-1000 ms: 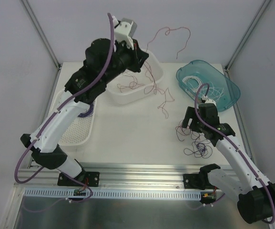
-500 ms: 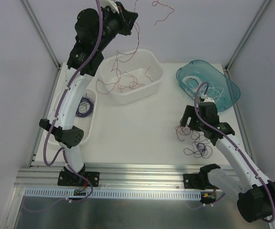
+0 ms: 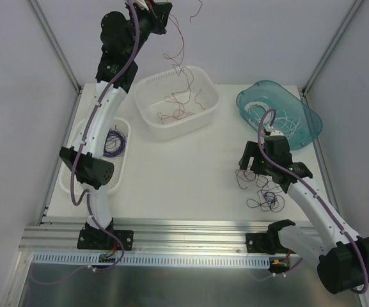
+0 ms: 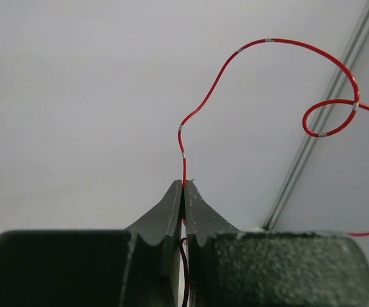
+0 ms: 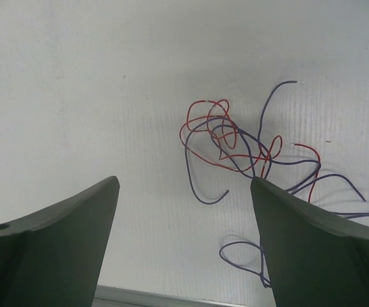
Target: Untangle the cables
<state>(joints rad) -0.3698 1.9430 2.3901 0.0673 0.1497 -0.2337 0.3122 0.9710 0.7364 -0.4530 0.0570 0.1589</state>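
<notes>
Your left pincer (image 4: 185,185), clamped on a red cable (image 4: 184,160), has risen high above the white tub (image 3: 213,102), apparently drawing that strand clear. Your right pincer (image 5: 184,182) gapes empty over the remaining tangle (image 5: 229,144) right of the tub.

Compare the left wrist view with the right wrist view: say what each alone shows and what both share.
Left wrist only: the left gripper shut on one red cable, which loops up in the air before a pale wall and a metal post. Right wrist only: the right gripper open above a tangle of red and purple cables lying on the table. Both: a gripper at the bottom edge, and red cable.
</notes>
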